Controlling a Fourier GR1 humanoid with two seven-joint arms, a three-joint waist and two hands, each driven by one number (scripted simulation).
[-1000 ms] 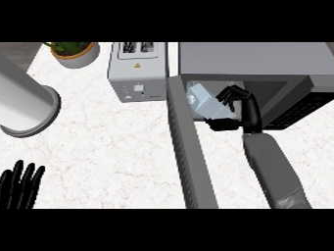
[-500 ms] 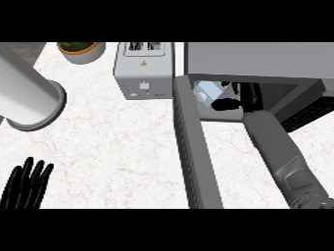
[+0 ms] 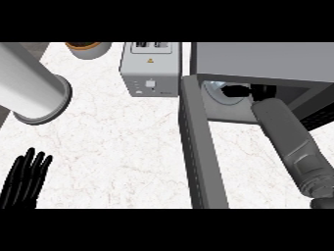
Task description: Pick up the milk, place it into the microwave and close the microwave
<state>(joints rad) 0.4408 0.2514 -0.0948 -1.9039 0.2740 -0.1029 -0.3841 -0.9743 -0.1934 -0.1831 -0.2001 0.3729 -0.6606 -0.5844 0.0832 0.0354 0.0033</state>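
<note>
Nearest, well to the left of the microwave (image 3: 271,59) on the white bench (image 3: 119,142), the left hand (image 3: 23,181) rests open with straight fingers pointing up. The right forearm runs past the open door (image 3: 197,147) into the microwave, where the right hand (image 3: 245,91) lies beside the milk (image 3: 219,93); whether its fingers grip it cannot be told. Left of the microwave stands a toaster (image 3: 151,68)

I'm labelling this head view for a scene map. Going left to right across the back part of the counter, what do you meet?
White cylinder → plant pot → toaster → open microwave door → right hand reaching inside the microwave.
</note>
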